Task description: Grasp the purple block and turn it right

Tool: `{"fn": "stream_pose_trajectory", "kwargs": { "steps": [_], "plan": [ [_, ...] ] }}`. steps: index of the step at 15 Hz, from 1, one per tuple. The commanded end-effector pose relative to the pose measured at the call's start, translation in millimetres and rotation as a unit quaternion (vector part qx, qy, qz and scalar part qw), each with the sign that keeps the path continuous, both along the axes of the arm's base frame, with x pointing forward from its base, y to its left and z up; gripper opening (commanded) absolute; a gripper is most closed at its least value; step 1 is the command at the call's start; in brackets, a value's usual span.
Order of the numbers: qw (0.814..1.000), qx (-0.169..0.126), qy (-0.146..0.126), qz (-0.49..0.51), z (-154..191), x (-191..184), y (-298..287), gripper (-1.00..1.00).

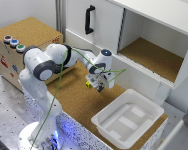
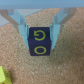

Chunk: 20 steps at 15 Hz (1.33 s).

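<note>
Between the gripper's point(image 2: 40, 31) two pale fingers point(image 2: 20, 22), clamped tight above the cork board point(image 2: 67, 62), sits the purple block point(image 2: 40, 41), yellow "G" and "O" marked on it

Matt purple block point(image 2: 40, 43) over rough, cork-like table point(image 2: 20, 57).

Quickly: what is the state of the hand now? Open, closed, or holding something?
Hand: closed on the purple block, one finger against each side of it.
</note>
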State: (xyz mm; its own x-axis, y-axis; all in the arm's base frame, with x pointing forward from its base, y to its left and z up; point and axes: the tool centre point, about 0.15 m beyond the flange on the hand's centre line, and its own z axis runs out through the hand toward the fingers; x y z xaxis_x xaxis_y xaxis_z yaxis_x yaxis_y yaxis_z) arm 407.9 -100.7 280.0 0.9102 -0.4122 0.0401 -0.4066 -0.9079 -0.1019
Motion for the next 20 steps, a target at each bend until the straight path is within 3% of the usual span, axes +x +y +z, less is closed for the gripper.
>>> {"fn": "stream_pose_trajectory", "kwargs": {
  "steps": [1,2,4,8,11,13,15,17,18,19,20],
  "plan": [
    [0.993,-0.019,0.066,-0.092,-15,-6,-24,-1.00],
    [0.989,-0.017,0.076,-0.123,-19,-7,-36,-1.00],
    [0.978,-0.048,0.088,-0.186,-23,-10,-51,-1.00],
    [0.954,-0.055,0.073,-0.286,-35,-9,-57,-1.00],
    [0.913,-0.040,0.063,-0.400,-49,-7,-61,-1.00],
    [0.897,-0.061,0.079,-0.432,-56,3,-67,-1.00],
    [0.866,-0.039,0.083,-0.491,-64,3,-81,-1.00],
    [0.837,-0.060,0.083,-0.538,-64,3,-88,-1.00],
    [0.823,-0.042,0.069,-0.562,-65,3,-91,-1.00],
    [0.807,0.002,0.061,-0.588,-70,1,-92,-1.00],
    [0.793,0.031,0.072,-0.605,-75,2,-93,-1.00]
  ]
}}
